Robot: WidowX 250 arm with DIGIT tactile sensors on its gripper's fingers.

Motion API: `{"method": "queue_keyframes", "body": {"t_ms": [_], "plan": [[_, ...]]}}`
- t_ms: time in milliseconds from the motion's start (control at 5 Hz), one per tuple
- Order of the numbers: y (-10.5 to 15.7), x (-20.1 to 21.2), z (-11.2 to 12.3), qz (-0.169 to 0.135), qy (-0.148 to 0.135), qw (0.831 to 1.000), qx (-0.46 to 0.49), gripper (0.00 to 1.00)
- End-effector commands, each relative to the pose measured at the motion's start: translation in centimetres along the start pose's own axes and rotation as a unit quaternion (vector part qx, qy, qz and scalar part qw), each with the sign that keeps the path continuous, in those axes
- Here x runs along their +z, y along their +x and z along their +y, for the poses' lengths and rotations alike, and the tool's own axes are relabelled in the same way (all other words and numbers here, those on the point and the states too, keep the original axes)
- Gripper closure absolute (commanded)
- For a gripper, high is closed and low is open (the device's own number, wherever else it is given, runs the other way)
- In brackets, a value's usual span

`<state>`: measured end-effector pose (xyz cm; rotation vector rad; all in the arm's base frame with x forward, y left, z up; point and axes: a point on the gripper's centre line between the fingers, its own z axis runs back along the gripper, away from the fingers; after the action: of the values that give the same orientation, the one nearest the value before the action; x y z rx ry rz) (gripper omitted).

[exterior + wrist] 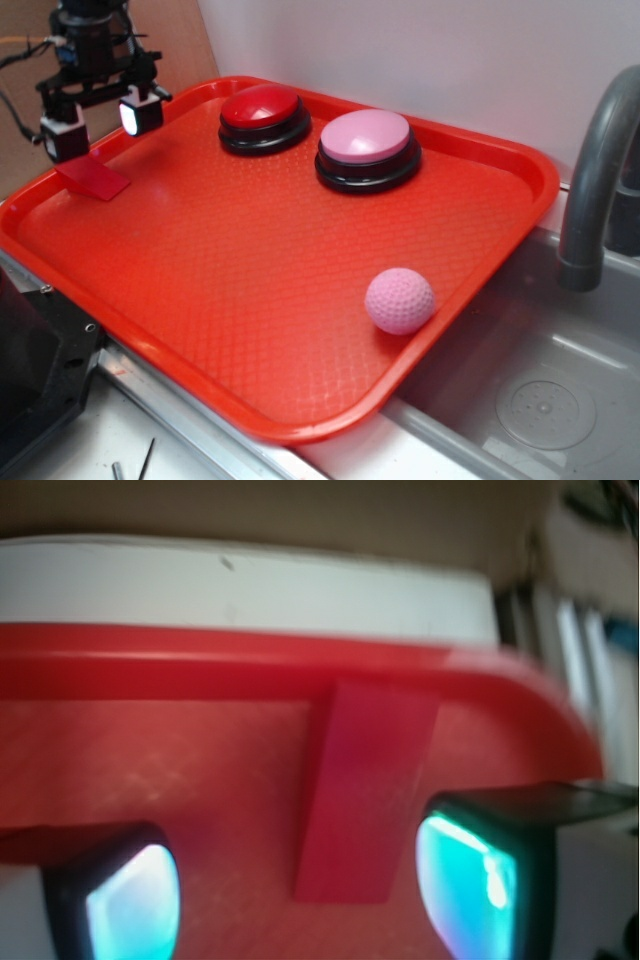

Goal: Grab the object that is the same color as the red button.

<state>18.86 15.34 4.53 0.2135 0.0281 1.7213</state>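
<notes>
Red target: the wedge block lies flat at the far left corner of the tray, well apart from the red button, whose colour it matches.
Jaws: apart, empty; the gripper hangs just above the block, one pad to each side.
Wrist view: block runs lengthwise between the two fingertips, nearer the right one.
Step in hand, my judgement: lower straight down until the pads flank the long sides, centre a touch, then close gently; the block is low, so the tips must nearly reach the tray floor.
Risk: the tray rim sits close behind.
Hard to make out: wrist picture is blurred; the wedge's slope and thickness are unclear.
Not targets: pink button, pink ball.
</notes>
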Motion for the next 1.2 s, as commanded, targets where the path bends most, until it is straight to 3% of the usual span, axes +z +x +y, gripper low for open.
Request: {"method": "queue_keyframes", "body": {"t_ms": [0, 400, 600, 1000], "plan": [[1.2, 2.6, 4.9, -0.055, -0.08, 0.995, 0.019, 0.0], [2.8, 0.2, 4.1, -0.103, -0.065, 0.992, -0.033, 0.0], [3.0, -0.3, 2.2, -0.105, -0.058, 0.991, -0.057, 0.0], [2.8, -2.4, 0.4, -0.104, -0.015, 0.992, -0.07, 0.0]]}}
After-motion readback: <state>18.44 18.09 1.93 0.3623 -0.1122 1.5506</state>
